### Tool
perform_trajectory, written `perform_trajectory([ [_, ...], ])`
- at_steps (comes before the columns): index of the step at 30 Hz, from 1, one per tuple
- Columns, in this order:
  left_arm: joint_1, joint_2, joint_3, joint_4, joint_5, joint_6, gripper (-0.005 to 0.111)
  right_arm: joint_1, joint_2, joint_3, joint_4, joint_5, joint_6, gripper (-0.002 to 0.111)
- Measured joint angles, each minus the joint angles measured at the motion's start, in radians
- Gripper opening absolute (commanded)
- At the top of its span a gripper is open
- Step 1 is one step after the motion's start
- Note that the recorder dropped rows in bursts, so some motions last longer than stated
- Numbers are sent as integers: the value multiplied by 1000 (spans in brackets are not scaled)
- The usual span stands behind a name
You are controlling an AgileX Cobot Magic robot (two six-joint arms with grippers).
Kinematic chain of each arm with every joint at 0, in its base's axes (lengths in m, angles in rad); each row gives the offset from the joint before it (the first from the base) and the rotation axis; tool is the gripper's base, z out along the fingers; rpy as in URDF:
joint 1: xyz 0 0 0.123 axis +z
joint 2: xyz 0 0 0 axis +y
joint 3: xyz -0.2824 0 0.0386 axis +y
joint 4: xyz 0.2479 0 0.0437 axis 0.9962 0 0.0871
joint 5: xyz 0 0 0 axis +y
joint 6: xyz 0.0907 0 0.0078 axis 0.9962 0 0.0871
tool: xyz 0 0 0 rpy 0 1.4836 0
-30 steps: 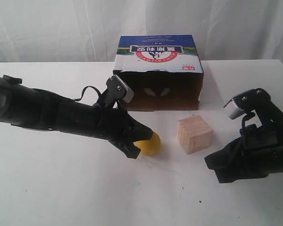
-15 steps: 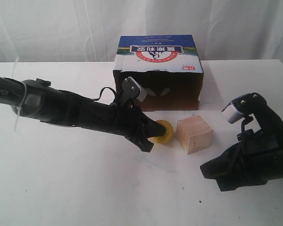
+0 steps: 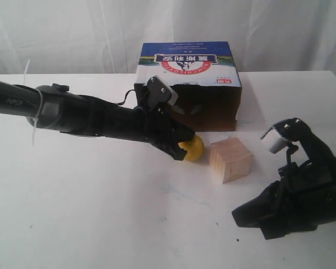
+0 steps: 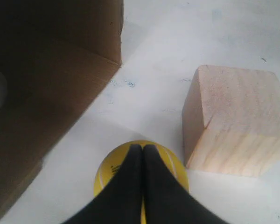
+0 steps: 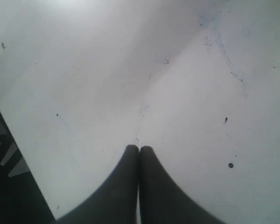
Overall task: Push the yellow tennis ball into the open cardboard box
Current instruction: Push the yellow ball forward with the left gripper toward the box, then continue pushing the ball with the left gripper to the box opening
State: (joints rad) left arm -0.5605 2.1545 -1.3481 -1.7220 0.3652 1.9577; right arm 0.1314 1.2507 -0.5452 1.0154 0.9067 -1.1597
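1. Your white bench (image 3: 101, 224) fills the lower frame of the exterior view.
2. The cardboard box (image 3: 190, 70) sits upper centre, its dark open mouth facing the camera.
3. Your left hand (image 3: 178, 150) reaches in from the left, fingers pressed together, gripping nothing; its tips rest against the ball.
4. Your right hand (image 3: 241, 217) sits lower right above bare bench, fingers pinched together on nothing.
5. The wooden cube (image 3: 231, 160) stands right of centre.
6. The tennis ball (image 3: 194, 148) lies mid-frame on the bench, outside the box's mouth, just beside the cube.
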Motion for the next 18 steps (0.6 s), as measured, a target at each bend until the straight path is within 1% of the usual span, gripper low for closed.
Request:
perform_trajectory([
  [6, 4, 7, -4, 0, -1, 0, 0, 0, 0, 0, -2, 0, 0, 0],
  [11, 4, 21, -34, 0, -13, 0, 0, 0, 0, 0, -4, -2, 0, 0],
  [14, 4, 28, -60, 0, -52, 0, 0, 0, 0, 0, -4, -2, 0, 0],
  [18, 11, 34, -101, 0, -142, 0, 0, 0, 0, 0, -4, -4, 0, 0],
])
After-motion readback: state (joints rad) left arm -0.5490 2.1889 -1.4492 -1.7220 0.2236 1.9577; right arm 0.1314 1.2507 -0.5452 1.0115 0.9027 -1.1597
